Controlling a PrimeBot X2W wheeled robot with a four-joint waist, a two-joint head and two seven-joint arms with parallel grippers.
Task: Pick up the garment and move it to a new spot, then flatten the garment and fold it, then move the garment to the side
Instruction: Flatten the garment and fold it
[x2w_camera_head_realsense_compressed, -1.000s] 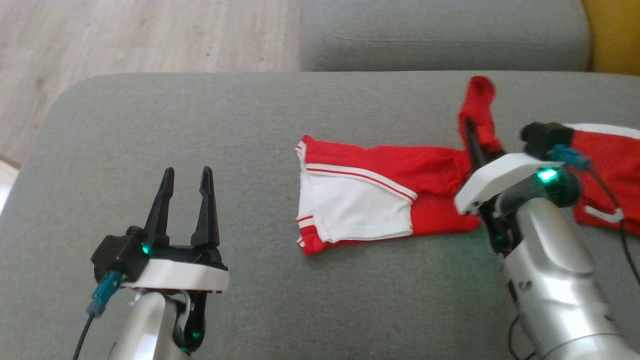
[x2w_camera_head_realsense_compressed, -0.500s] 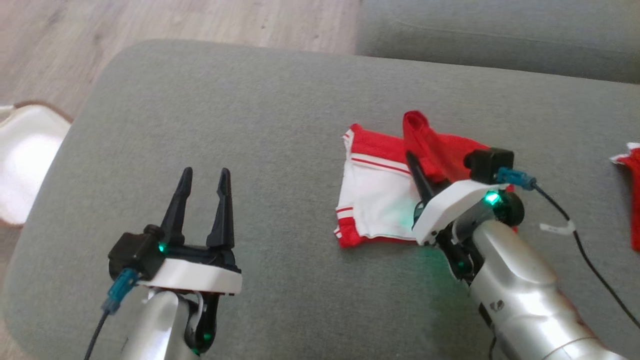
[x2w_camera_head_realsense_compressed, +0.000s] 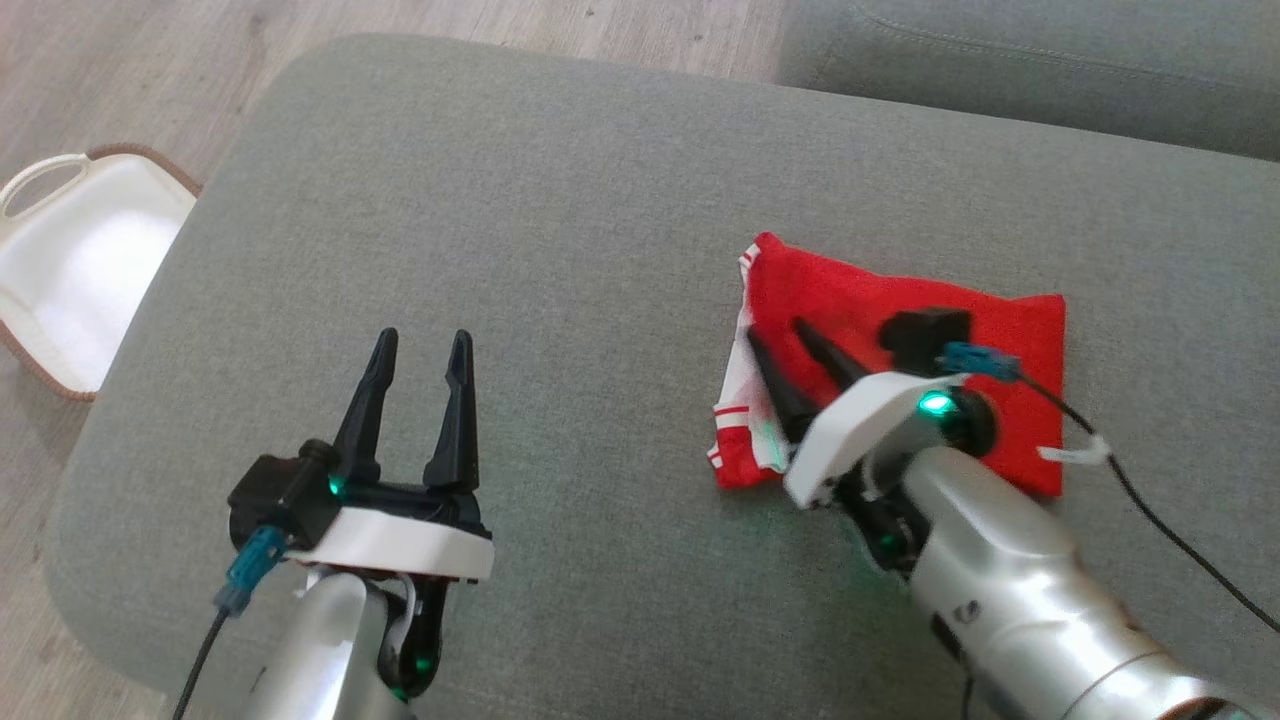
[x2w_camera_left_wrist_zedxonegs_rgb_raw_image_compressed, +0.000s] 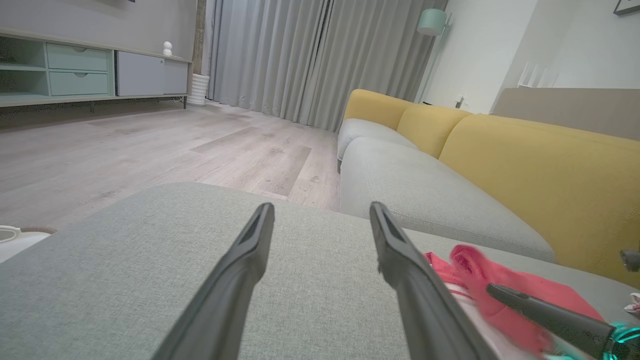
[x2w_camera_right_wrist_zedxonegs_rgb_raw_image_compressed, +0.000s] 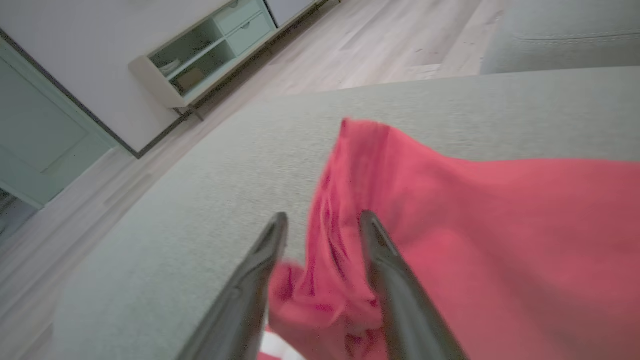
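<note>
The garment (x2w_camera_head_realsense_compressed: 1000, 330), red with white trim at its left edge, lies doubled over on the grey cushion (x2w_camera_head_realsense_compressed: 560, 200), its red layer on top. My right gripper (x2w_camera_head_realsense_compressed: 785, 340) hovers over the garment's left part, jaws apart, nothing clamped between them. In the right wrist view the right gripper (x2w_camera_right_wrist_zedxonegs_rgb_raw_image_compressed: 324, 217) has loose red garment (x2w_camera_right_wrist_zedxonegs_rgb_raw_image_compressed: 475, 225) lying under and beyond its fingers. My left gripper (x2w_camera_head_realsense_compressed: 420, 345) stands open over bare cushion well to the left of the garment. The left wrist view has the left gripper (x2w_camera_left_wrist_zedxonegs_rgb_raw_image_compressed: 322, 207) with the garment (x2w_camera_left_wrist_zedxonegs_rgb_raw_image_compressed: 465, 260) at its lower right.
A white basket (x2w_camera_head_realsense_compressed: 70, 270) sits on the wooden floor (x2w_camera_head_realsense_compressed: 120, 60) beyond the cushion's left edge. Another grey cushion (x2w_camera_head_realsense_compressed: 1050, 70) lies at the back right, with a yellow sofa back (x2w_camera_left_wrist_zedxonegs_rgb_raw_image_compressed: 540, 165) behind it. A black cable (x2w_camera_head_realsense_compressed: 1170, 530) trails from my right wrist.
The head camera has shifted. My right gripper carried the garment's red right part leftward over the white part, laid it down and opened. The left gripper stays open.
</note>
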